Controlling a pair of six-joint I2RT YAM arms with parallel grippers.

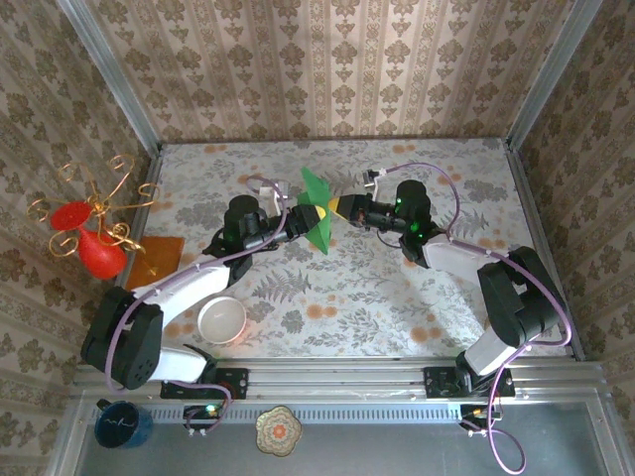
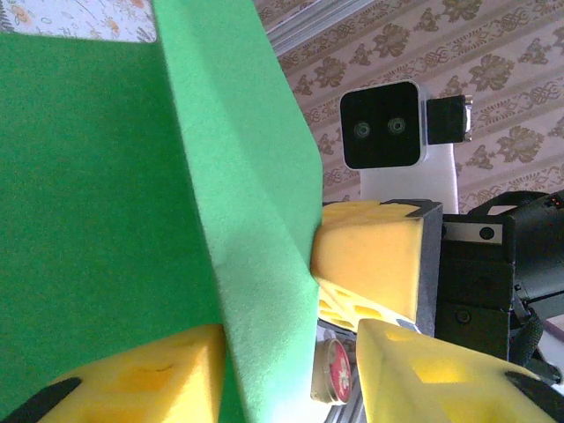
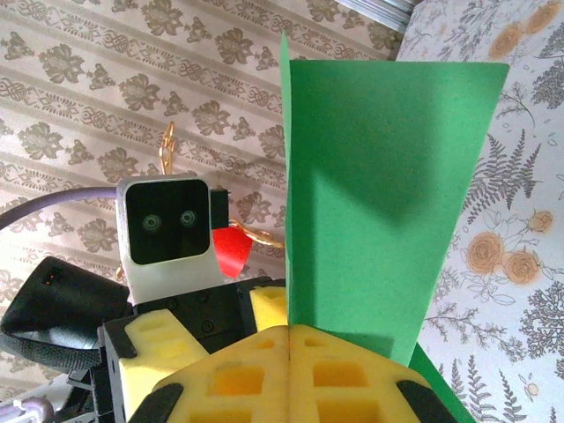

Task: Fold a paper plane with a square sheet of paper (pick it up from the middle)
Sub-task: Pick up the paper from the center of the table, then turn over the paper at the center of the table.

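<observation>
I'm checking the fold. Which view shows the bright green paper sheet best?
Right wrist: the thin bright green paper sheet stands nearly whole, its crease plain, rising from the shut right tool. Left wrist crops it close up; top external shows it small.

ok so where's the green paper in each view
top external: green paper just above the centre of the picture, standing on edge.
left wrist: green paper covers the left half, with a crease running down it.
right wrist: green paper is an upright panel, centre to right, rising out of the right gripper.
shared landmark: the patterned wallpaper in all three.
</observation>
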